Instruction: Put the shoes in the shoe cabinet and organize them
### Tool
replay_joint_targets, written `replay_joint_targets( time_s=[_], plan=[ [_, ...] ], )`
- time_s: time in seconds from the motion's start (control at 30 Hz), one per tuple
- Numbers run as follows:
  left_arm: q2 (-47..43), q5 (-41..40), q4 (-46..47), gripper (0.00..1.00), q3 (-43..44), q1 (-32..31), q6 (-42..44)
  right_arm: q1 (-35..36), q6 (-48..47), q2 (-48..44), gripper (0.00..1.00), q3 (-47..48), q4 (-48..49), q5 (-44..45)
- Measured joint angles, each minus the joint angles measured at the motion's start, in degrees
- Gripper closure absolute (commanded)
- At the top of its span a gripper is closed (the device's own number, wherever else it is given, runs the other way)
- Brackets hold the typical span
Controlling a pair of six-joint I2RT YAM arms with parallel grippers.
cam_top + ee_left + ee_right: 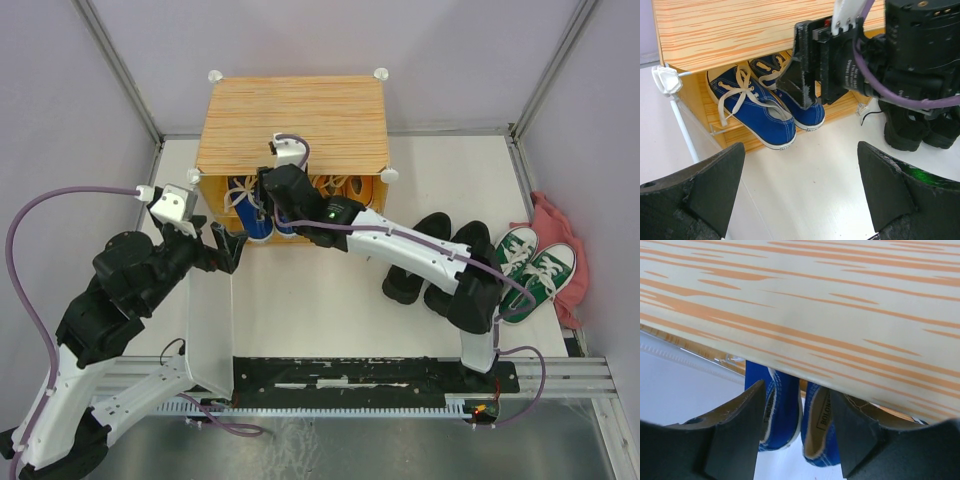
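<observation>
The shoe cabinet stands at the back with its wood-grain top toward me. A pair of blue sneakers lies in its lower left opening, toes inward and heels sticking out over the edge. My right gripper is open just above those heels, one finger over each shoe's opening and both inner walls between the fingers. My left gripper hangs open and empty over the white table in front of the blue sneakers. Orange sneakers sit inside to the right.
Black ankle boots stand on the table right of the cabinet, under the right forearm. Green sneakers lie further right on a pink cloth. The cabinet's white door lies swung open toward the left arm's base.
</observation>
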Motion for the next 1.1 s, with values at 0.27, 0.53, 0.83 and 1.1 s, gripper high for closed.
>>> replay_joint_targets(
  time_s=[0.27, 0.53, 0.83, 1.1],
  plan=[
    [-0.02, 0.0, 0.0, 0.01, -0.09, 0.0, -0.02, -0.09, -1.95, -5.9, 0.34, -3.89, -4.15, -3.02],
    [-0.02, -0.07, 0.0, 0.01, -0.09, 0.0, -0.02, -0.02, -5.62, -7.43, 0.31, -9.97, -6.12, -8.74],
    [0.0, -0.07, 0.0, 0.01, -0.11, 0.0, -0.04, -0.02, -8.31, -7.37, 0.38, -12.11, -3.19, -8.28],
    [0.0, -0.09, -0.07, 0.01, -0.68, 0.0, -0.04, 0.02, -9.22, -6.21, 0.69, -14.75, -0.26, -7.02]
  ],
)
